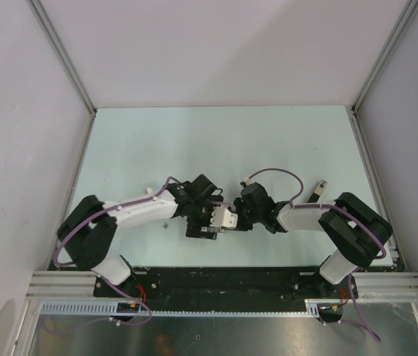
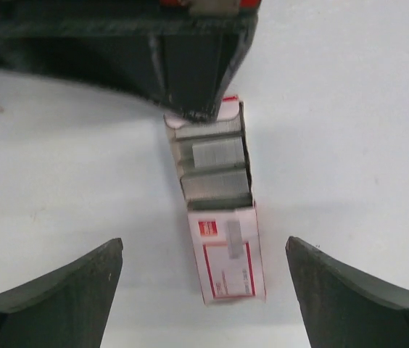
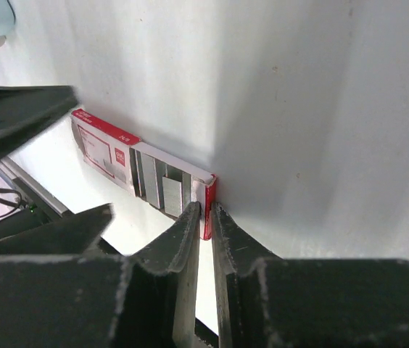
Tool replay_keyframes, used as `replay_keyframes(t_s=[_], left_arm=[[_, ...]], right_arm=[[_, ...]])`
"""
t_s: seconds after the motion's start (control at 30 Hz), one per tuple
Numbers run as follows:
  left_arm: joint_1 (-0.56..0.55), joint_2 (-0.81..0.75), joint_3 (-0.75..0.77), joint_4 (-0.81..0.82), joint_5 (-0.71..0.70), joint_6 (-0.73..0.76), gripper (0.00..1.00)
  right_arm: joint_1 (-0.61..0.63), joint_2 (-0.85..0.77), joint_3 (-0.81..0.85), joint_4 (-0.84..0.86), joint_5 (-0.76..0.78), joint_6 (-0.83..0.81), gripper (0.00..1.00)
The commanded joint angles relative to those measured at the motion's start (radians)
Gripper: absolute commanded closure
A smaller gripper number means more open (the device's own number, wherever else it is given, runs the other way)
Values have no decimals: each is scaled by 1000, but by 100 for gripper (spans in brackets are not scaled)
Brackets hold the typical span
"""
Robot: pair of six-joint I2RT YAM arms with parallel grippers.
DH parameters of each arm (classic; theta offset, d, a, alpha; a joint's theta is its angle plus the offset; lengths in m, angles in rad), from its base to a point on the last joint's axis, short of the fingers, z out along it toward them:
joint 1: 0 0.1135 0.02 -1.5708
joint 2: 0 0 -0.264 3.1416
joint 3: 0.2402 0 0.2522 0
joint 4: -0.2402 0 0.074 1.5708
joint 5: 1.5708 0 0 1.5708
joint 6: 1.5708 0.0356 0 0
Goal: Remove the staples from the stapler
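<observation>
A red and white staple box (image 1: 227,218) lies on the table between my two grippers, its inner tray slid out. Several strips of staples (image 2: 215,156) lie in the tray, which also shows in the right wrist view (image 3: 162,190). My right gripper (image 3: 206,206) is shut on the red end wall of the tray. My left gripper (image 2: 204,246) is open and straddles the box sleeve (image 2: 226,254) from above without touching it. A small grey and black object (image 1: 319,188) lies apart at the right; I cannot tell whether it is the stapler.
The pale table (image 1: 216,141) is walled by white panels on three sides. A tiny speck (image 1: 163,225) lies beside the left arm. A black rail (image 1: 224,280) runs along the near edge. The left gripper's fingers (image 3: 23,116) show in the right wrist view.
</observation>
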Motion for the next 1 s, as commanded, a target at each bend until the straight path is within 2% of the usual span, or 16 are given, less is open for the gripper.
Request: replay_keyframes(t_s=[0.0,0.13,0.23,0.37,0.7,0.97], left_arm=[[71,-149,28,-142,84,-3,1],[153,-160,-15,-170,32,54,9],[215,-110,-34,-170,11,79,21],[243,-22,-35,-161,-8,88,35],[243,59,-31,-93,2,70,44],[197,51,-45,-72,50,37,49]], right_arm=[[-7,8,23,-28,40,1,84],[-6,6,23,-31,43,1,84],[-6,4,23,-28,41,4,84],[-7,5,23,-26,37,6,84],[-9,1,23,-31,37,12,84],[-4,0,23,-16,34,38,84]])
